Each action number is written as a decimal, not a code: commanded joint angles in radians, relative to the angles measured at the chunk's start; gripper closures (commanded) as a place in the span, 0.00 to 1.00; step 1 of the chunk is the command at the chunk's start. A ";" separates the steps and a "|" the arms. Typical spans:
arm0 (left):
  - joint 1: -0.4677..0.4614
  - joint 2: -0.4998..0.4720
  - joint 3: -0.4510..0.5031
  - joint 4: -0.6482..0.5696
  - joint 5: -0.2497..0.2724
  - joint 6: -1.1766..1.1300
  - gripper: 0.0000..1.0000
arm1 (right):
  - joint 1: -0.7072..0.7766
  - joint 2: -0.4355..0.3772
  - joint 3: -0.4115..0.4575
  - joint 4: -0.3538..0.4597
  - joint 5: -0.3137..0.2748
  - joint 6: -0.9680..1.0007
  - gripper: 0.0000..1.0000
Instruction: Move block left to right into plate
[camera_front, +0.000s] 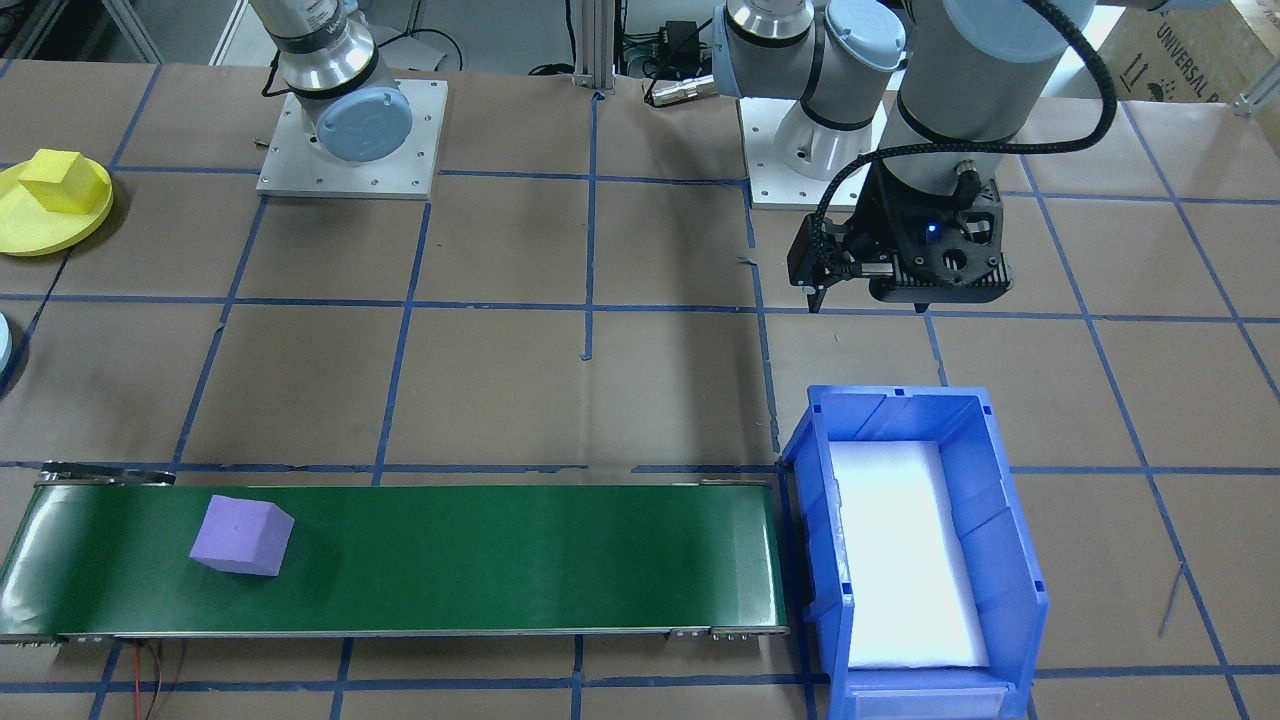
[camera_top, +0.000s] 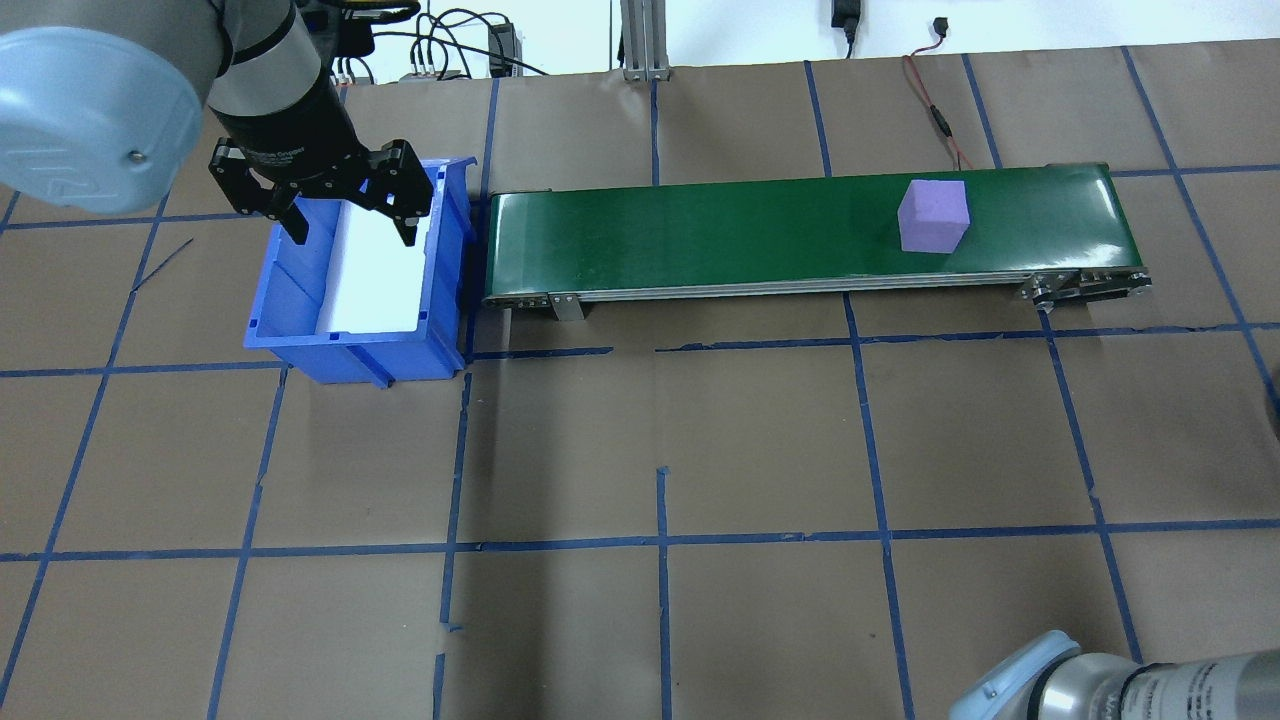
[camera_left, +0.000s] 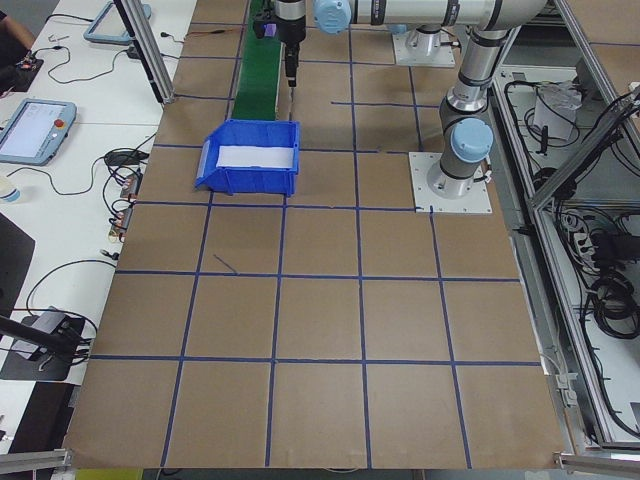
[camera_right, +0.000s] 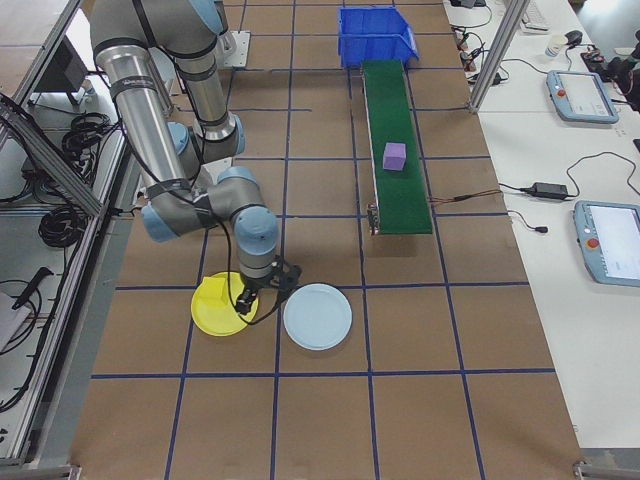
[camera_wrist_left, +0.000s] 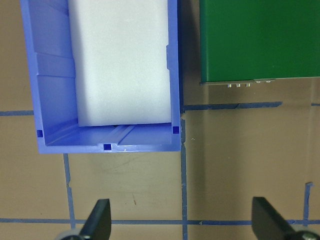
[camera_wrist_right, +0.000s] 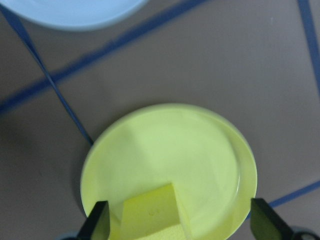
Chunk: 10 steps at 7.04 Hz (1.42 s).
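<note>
Nearest the robot on its right, the right gripper (camera_wrist_right: 177, 222) hung over the yellow plate (camera_wrist_right: 200, 150) with jaws spread wide and nothing between them; a yellow block (camera_wrist_right: 150, 215) already sat on that plate, and a pale blue plate (camera_right: 317, 316) lay just beside it. On the other side the left gripper (camera_top: 345, 210) hovered above the near end of the blue bin (camera_top: 300, 310), fingers apart and empty (only a white liner showed inside the bin). Farther out, the purple block (camera_top: 933, 216) sat alone on the green conveyor belt (camera_top: 700, 235), toward the belt's right end, well apart from both grippers. Judged state: purple block delivered by belt, awaiting pickup by the right arm. Risks: if the belt was running, the block could reach the belt's end and tip off onto the table before the arm got there; it sat skewed to the belt edges in the front-facing view, so jaws not aligned to its faces might pinch corners and slip; the yellow plate was partly occupied, so a drop there could land on the yellow block and roll off. Which plate was meant was unclear.
</note>
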 joint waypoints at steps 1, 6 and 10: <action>-0.001 0.000 -0.001 0.000 0.000 0.000 0.00 | 0.218 0.064 -0.126 0.021 0.083 0.151 0.00; -0.001 0.000 -0.001 0.000 0.000 0.000 0.00 | 0.450 0.199 -0.258 0.041 0.266 0.412 0.00; -0.001 0.000 -0.003 0.000 0.000 0.000 0.00 | 0.546 0.226 -0.245 0.039 0.379 0.518 0.00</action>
